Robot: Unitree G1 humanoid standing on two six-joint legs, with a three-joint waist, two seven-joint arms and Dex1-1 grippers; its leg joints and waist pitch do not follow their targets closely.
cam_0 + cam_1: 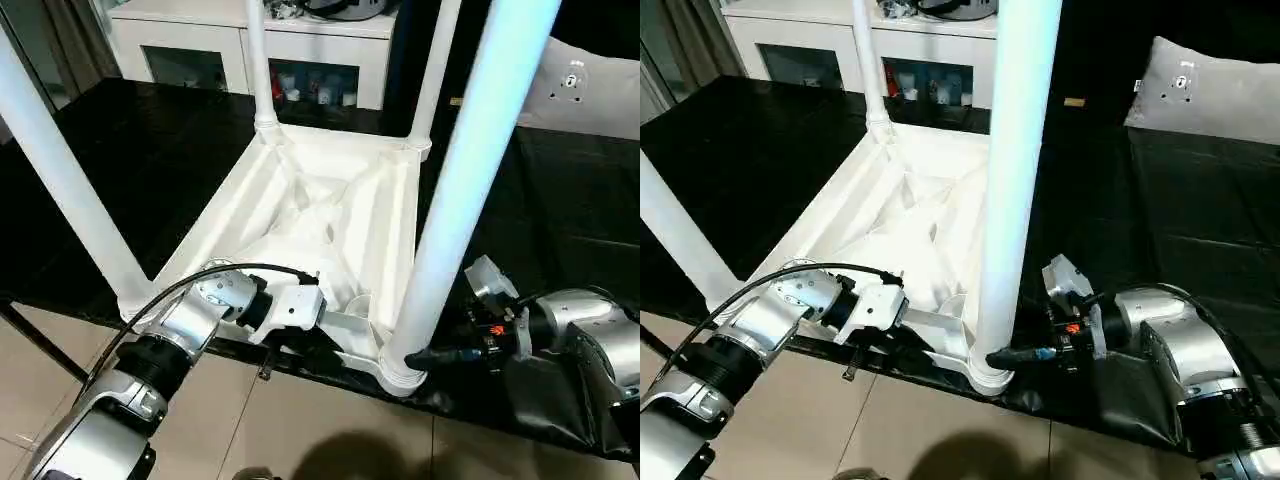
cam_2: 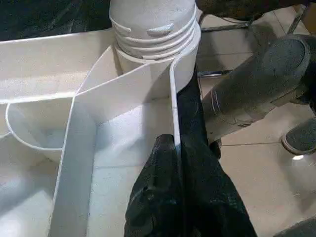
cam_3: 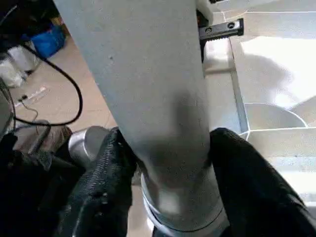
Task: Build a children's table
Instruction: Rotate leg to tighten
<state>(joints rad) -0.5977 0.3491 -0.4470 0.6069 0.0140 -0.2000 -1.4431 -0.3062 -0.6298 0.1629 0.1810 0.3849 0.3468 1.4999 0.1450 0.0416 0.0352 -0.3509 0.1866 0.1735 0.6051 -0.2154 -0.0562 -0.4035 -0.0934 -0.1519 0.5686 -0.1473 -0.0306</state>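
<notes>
All-white table (image 1: 300,200), black mat (image 1: 150,170), silver forearms (image 1: 180,325).

Table top (image 1: 300,215): white plastic, smooth, slight sheen. Leg (image 3: 148,98): smooth matt plastic. Right gripper (image 3: 170,170) fingers: black, textured rubbery pads. Forearms (image 1: 1180,340): brushed silver metal.

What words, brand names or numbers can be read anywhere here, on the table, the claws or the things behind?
None can be read.
The white table top and its legs are plain, with no print.
The red spot on the right arm, by the right claw, is too small to read.
The items behind the cabinet glass are too blurred to read.
</notes>
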